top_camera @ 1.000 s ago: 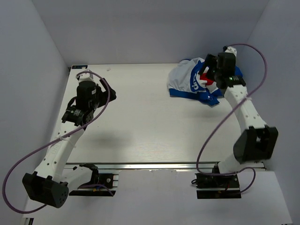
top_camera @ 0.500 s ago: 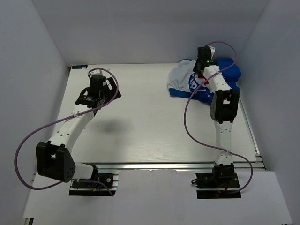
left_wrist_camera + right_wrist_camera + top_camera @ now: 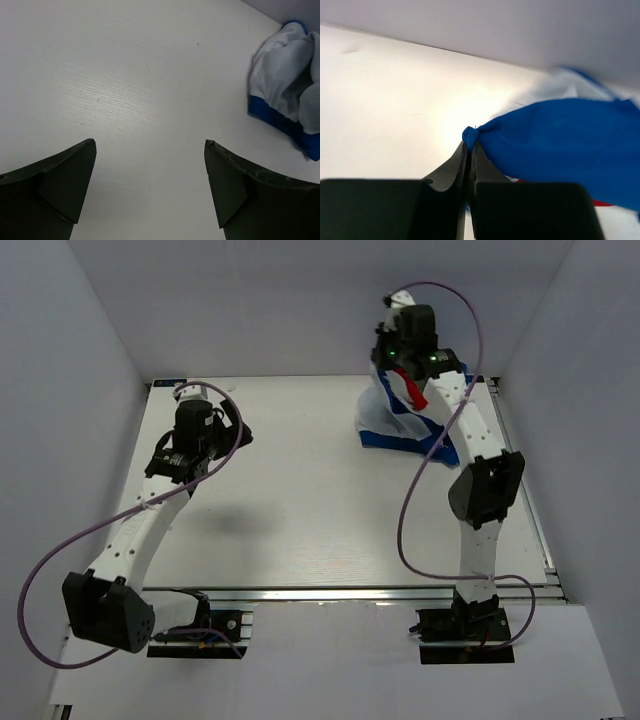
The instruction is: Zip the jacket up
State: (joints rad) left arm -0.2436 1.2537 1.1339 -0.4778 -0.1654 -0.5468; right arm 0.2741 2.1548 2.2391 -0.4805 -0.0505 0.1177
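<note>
The jacket [image 3: 385,415] is a crumpled bundle of white, blue and red at the back right of the table, partly pulled up off it. My right gripper [image 3: 402,362] is raised above it. In the right wrist view that gripper [image 3: 470,146] is shut on a pinched fold of the jacket's blue fabric [image 3: 560,135]. The zipper is hidden in the folds. My left gripper [image 3: 232,435] hovers over the left part of the table, far from the jacket. Its fingers [image 3: 65,185] stand wide open around bare table, and the jacket [image 3: 287,95] lies ahead to its right.
White walls close in the table [image 3: 300,500] at the back and on both sides. The right wall stands close beside the jacket. A metal rail [image 3: 340,592] with the arm bases runs along the near edge.
My right gripper has shut on the jacket's blue fabric and risen toward the back wall, pulling the jacket up. The left arm shifted slightly and stayed open.
</note>
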